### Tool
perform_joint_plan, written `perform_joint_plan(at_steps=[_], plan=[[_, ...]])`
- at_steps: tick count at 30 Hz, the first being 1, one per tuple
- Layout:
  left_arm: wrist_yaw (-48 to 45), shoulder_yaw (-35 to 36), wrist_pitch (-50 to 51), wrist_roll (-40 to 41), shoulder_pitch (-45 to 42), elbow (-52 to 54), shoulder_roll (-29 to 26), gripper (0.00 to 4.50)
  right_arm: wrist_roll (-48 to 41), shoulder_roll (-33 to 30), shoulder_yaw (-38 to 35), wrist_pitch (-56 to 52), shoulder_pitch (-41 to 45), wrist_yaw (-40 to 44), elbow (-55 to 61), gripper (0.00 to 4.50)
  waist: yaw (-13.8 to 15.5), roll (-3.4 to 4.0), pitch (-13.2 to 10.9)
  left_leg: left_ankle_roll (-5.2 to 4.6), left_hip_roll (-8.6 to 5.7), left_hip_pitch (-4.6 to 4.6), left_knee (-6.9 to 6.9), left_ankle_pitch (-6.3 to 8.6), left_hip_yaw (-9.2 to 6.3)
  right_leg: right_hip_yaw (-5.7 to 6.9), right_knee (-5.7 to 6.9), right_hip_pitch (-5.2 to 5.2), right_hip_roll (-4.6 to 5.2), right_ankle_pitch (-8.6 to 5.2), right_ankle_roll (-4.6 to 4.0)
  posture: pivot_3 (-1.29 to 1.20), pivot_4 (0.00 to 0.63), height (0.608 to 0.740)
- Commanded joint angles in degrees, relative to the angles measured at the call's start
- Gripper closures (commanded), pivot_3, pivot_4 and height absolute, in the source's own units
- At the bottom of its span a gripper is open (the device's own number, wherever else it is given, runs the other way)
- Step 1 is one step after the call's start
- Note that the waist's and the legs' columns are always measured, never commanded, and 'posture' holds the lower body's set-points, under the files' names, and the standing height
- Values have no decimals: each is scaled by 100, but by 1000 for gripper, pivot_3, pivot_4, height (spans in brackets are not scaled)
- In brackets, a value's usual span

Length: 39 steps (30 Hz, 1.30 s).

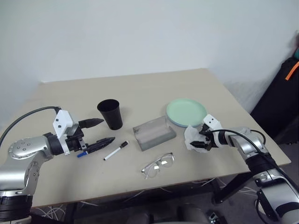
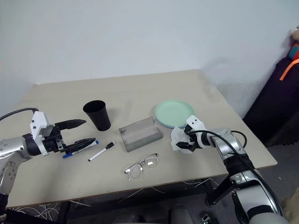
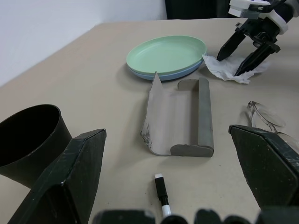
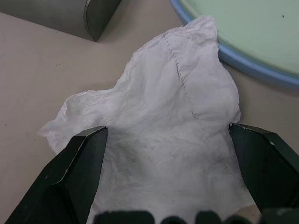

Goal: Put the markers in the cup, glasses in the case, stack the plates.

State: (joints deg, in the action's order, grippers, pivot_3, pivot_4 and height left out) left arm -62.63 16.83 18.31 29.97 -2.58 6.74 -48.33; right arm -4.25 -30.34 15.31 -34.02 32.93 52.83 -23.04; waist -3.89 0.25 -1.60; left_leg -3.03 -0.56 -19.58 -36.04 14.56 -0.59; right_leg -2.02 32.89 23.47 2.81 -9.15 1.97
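Both pincers (image 1: 100, 131) (image 1: 202, 140) gape apart over one beige table (image 1: 140, 88) by a white wall (image 1: 140, 32).

**Both arms out over the table, both grippers open**

The left arm reaches in from the tabletop's left edge, its forearm near level. Its left gripper (image 1: 96, 132) of two black tapered fingers stands spread wide, pointing toward the table's middle.

The right arm bends in from the right edge, wrist angled downward. Its right gripper (image 1: 202, 141) points down and inward, black fingers (image 3: 228, 46) parted.
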Motion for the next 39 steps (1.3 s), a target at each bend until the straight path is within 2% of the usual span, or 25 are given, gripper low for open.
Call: perform_joint_plan(at_steps=[1,5,8,19,20,27,28,31,32,34,39], plan=[[-3,110,-63,26,-47,171,-58,0,25,21,65,-82,-46,114,164,31,0,0,0,0,1,0,0,0,0,0,0,0,0,0,0,0,0,732],[-3,119,-58,32,-36,184,-59,0,31,28,60,-124,-53,112,193,31,0,-1,1,0,1,1,0,0,0,0,0,0,0,0,0,0,0,732],[5,124,-61,28,-37,182,-57,0,46,43,85,-169,-26,124,178,590,0,-1,1,0,1,1,0,0,1,1,0,0,0,0,0,0,0,732],[14,116,-71,22,-50,169,-47,0,69,19,202,-193,-14,246,284,4323,-1,-4,2,1,1,2,0,0,0,1,0,-1,0,0,0,0,0,732],[14,115,-72,21,-51,168,-47,0,70,18,205,-197,-14,248,289,4465,-1,-4,2,1,2,2,0,0,1,1,0,-1,0,0,0,0,0,732],[14,108,-80,9,-69,148,-51,0,-23,-52,145,-275,82,373,409,4465,0,-4,3,1,2,2,0,0,1,1,0,0,0,0,0,0,0,732],[10,106,-85,5,-78,135,-55,0,-118,-115,90,-389,128,486,546,4298,1,-5,3,1,2,2,0,0,1,1,0,0,0,0,0,0,0,732],[5,97,-94,-5,-103,110,-60,0,-335,-267,-13,-699,219,781,938,3585,7,-2,1,0,0,-3,0,0,-1,1,0,4,0,0,0,0,0,732],[4,96,-94,-5,-108,107,-60,0,-373,-292,-26,-770,233,824,1012,3151,5,-2,1,0,-1,-3,0,0,-1,1,0,4,1,0,0,0,0,732],[-1,90,-97,-7,-122,92,-61,0,-486,-372,-64,-943,305,930,1214,2589,5,-3,1,1,0,-3,0,1,0,1,-1,3,1,0,0,0,0,732],[12,81,-99,-9,-123,97,-46,0,-519,-387,-87,-1020,403,832,1300,839,4,-3,1,6,3,-2,0,3,1,3,0,5,1,0,0,0,0,732]])
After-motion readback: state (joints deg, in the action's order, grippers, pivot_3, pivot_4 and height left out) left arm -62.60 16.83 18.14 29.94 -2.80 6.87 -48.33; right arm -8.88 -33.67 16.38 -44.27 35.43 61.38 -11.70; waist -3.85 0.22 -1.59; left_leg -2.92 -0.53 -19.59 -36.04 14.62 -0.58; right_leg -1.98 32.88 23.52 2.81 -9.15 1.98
